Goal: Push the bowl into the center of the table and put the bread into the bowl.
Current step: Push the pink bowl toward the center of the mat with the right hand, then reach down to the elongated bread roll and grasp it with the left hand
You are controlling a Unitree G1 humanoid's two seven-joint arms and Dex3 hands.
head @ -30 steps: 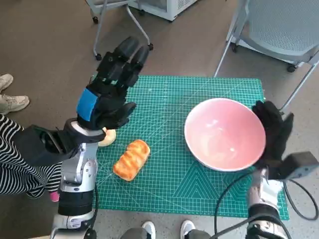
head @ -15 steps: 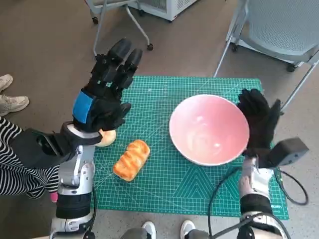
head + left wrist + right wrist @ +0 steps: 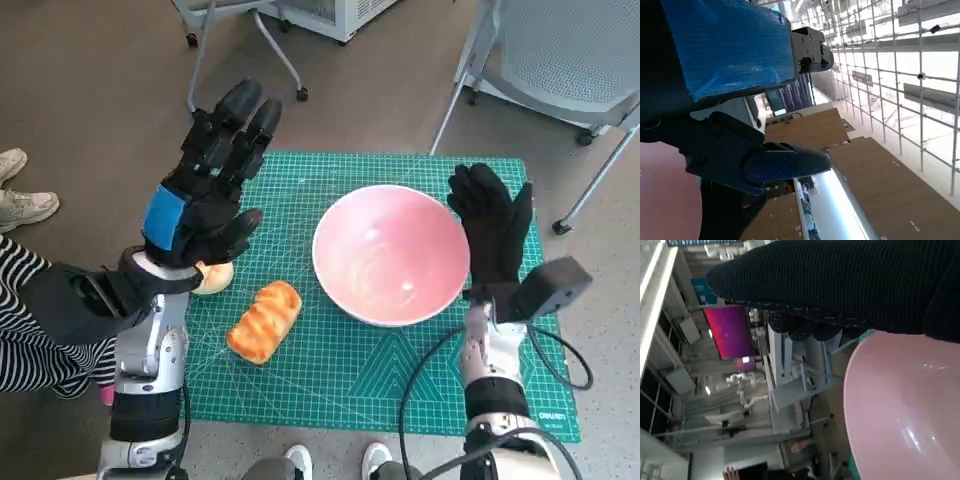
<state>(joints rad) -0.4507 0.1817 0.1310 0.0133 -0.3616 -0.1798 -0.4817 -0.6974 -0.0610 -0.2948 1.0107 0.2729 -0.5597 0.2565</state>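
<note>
Blue tape marks the left hand (image 3: 200, 205), which hangs raised with its fingers spread and nothing in them. Under its heel peeks a pale round thing (image 3: 213, 277), likely another roll; too little shows to be sure. Just below and to the right of that hand lies the bread (image 3: 264, 320), a golden, ridged loaf set slantwise on the mat (image 3: 300, 385). It looks light and soft, so it would dent under a hard squeeze; a loose hold across its middle, from above, seems the safest way to lift it.

Further right stands the bowl (image 3: 390, 254), pink, glossy and stiff, near the mat's middle. It looks smooth enough to slide easily under a side push, and likely breakable if tipped off the edge. The right hand (image 3: 493, 228) is raised beside the bowl's right side, fingers extended and holding nothing, its palm at the rim, which is the place to push from.
</note>
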